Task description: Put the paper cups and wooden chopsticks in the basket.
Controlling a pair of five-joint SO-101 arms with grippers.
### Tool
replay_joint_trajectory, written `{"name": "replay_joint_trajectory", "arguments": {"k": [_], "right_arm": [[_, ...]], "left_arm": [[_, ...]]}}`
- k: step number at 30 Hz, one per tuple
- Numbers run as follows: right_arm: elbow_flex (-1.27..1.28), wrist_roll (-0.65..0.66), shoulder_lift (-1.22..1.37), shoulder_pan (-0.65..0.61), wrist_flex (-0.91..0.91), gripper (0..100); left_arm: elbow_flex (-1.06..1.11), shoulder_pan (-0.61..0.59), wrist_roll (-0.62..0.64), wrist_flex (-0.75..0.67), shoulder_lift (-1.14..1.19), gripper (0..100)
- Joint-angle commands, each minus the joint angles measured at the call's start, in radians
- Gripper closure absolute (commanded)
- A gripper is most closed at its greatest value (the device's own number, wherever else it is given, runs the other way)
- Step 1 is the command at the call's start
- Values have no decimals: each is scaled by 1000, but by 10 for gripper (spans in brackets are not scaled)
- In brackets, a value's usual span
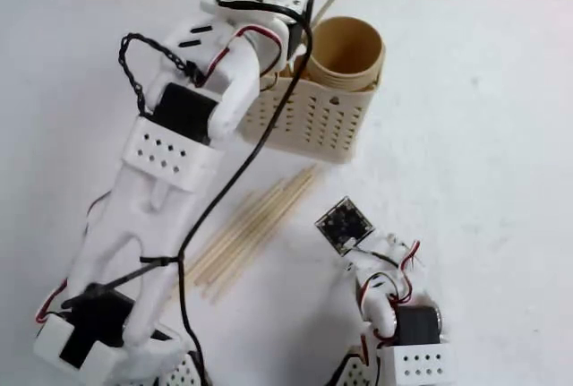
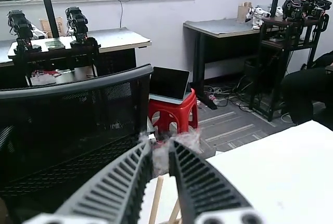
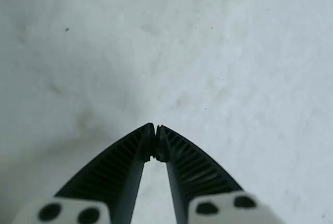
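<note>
**Cups in basket, chopsticks mostly on desk**

The stacked cups (image 1: 345, 46) stand in one end of the basket (image 1: 313, 122). Loose chopsticks (image 1: 255, 229) lie on the desk (image 1: 483, 135) just in front of it. The left gripper (image 2: 160, 148) is over the basket, slightly open, holding nothing. The right gripper (image 3: 155, 143) is clenched, holding nothing, over bare desk.
</note>
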Motion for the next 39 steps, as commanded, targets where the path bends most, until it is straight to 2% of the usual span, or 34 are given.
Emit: {"name": "replay_joint_trajectory", "arguments": {"k": [1,12,16,19,23,26,30,34,39], "right_arm": [[9,9,-4,-7,5,981],[9,9,-4,-7,5,981],[9,9,-4,-7,5,981],[9,9,-4,-7,5,981],[9,9,-4,-7,5,981],[9,9,-4,-7,5,981],[9,9,-4,-7,5,981],[9,9,-4,-7,5,981],[9,9,-4,-7,5,981]], "left_arm": [[-54,-27,5,97,-42,924],[-46,-139,-5,721,-321,924],[-43,-114,-166,934,-386,924],[26,-74,-242,1023,-387,924],[310,-42,-299,961,-387,923],[559,-12,-350,822,-387,921],[815,1,-353,603,-384,920],[927,-10,-356,470,-305,919],[930,-39,-350,376,-113,858]]}}
